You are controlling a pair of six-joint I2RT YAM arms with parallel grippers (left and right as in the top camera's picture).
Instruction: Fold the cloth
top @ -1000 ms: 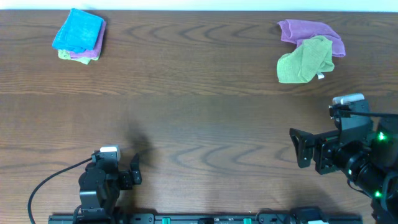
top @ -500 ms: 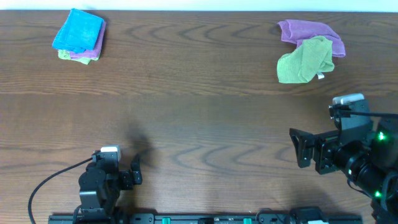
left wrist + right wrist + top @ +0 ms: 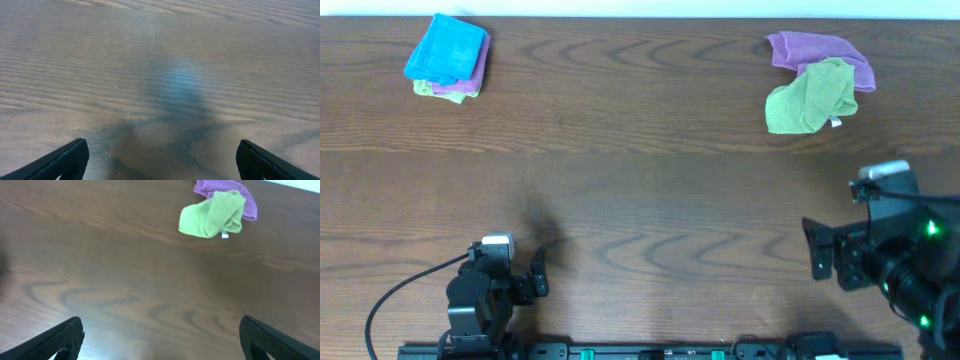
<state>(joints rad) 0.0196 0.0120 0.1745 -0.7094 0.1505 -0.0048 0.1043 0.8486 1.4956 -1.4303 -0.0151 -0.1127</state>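
A crumpled green cloth (image 3: 810, 97) lies at the far right of the table, partly over a crumpled purple cloth (image 3: 820, 50). Both show in the right wrist view, green (image 3: 212, 215) and purple (image 3: 225, 190). My right gripper (image 3: 815, 255) is open and empty near the front right, well short of the cloths; its fingertips (image 3: 160, 340) frame bare wood. My left gripper (image 3: 538, 270) is open and empty at the front left, over bare table (image 3: 160, 160).
A folded stack of cloths, blue (image 3: 447, 50) on top of purple and green ones, sits at the far left corner. The wooden table (image 3: 640, 190) spans the view. A black cable runs from the left arm base.
My right arm has drawn back a little toward the front right edge. The left arm and the cloths have not moved.
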